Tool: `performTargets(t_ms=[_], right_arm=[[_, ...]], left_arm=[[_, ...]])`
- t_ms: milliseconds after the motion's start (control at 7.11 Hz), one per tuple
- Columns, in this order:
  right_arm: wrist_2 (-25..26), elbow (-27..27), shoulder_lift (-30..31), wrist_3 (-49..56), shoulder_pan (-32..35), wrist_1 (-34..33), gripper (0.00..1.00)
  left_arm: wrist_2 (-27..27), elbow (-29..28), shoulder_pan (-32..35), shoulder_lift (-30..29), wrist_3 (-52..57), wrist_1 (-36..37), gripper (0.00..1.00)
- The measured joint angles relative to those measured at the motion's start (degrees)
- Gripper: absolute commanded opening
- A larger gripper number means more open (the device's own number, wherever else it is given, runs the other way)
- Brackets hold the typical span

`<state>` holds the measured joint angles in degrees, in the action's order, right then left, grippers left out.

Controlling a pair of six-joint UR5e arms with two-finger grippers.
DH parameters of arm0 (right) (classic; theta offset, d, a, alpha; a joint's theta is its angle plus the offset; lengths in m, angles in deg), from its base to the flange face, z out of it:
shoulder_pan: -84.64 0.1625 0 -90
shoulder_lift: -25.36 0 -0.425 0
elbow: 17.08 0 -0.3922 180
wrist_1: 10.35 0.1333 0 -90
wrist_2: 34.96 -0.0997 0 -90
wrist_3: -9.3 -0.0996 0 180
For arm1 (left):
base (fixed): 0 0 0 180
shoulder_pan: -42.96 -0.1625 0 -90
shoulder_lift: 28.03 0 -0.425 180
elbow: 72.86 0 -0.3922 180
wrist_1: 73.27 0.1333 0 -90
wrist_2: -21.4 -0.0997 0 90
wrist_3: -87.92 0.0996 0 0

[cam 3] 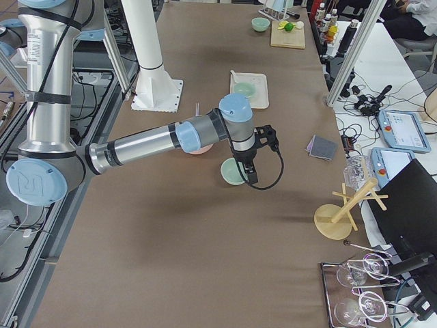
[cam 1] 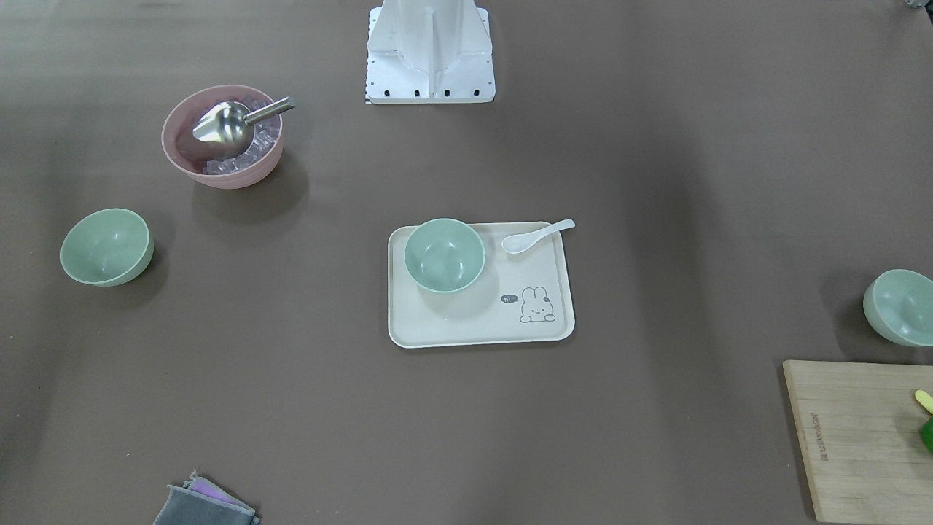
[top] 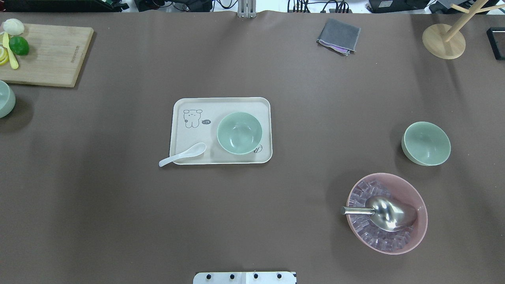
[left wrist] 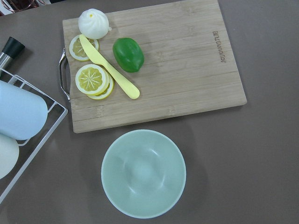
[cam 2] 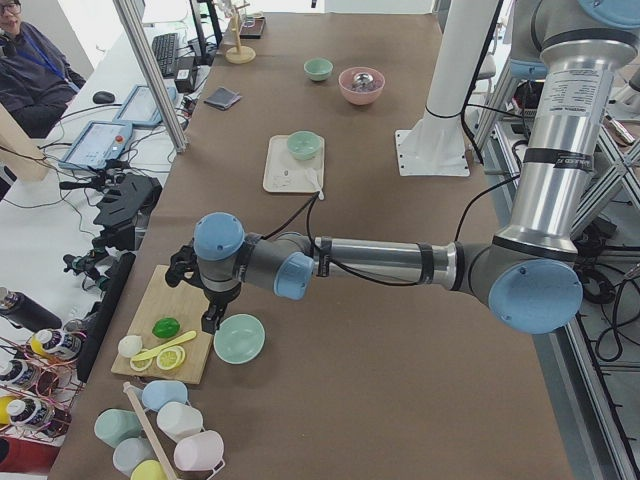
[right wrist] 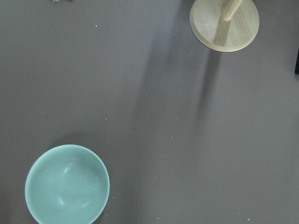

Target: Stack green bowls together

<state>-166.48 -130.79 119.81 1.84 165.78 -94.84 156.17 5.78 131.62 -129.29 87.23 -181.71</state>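
The middle bowl [top: 239, 133] stands upright on the right half of the tray [top: 221, 103], at the table's centre; a white spoon [top: 182, 154] lies at the tray's near-left corner, its handle poking out over the rim.

The right bowl [top: 426, 143] stands on the bare table well to the right, just far of the pink bowl [top: 419, 236]; the pink bowl holds ice cubes and a metal scoop [top: 388, 213], whose handle points left.

The left bowl [top: 6, 98] sits at the table's left edge, just near of the board [top: 51, 59] and apart from it; the board carries a lime [top: 19, 45], a yellow knife [top: 10, 51], lemon slices [left wrist: 92, 80] and a white bun [left wrist: 93, 23].

All three green bowls stand well apart, none stacked.

The left gripper [cam 2: 212, 322] hangs well above the table beside the left bowl, on its board side; how wide its jaws stand I cannot tell; its wrist view looks straight down on that bowl.

The right gripper [cam 3: 250, 176] hangs over the right bowl's edge; its opening cannot be told either.

A grey cloth [top: 339, 36] lies at the far side; a wooden stand [top: 444, 41] is at the far right corner.
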Motion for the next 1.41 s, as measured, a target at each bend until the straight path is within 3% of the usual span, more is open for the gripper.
performTargets(t_ms=[281,563,1407], right_arm=[[-0.1,0.4,-2.2,-7.2,-3.2,1.6,0.99],[0.3,2.0,-4.1,-10.4,-6.4,3.0,0.98],[1.5,3.8,-6.1,-11.0,-7.4,4.0,0.99]], left_arm=[[-2.3,-10.5,-1.6,-3.8,-0.2,-5.5,0.98],[-3.3,-15.9,-2.3,-4.2,-0.4,-9.1,0.97],[-3.2,-23.8,-6.6,-4.5,-5.7,-16.2,0.97]])
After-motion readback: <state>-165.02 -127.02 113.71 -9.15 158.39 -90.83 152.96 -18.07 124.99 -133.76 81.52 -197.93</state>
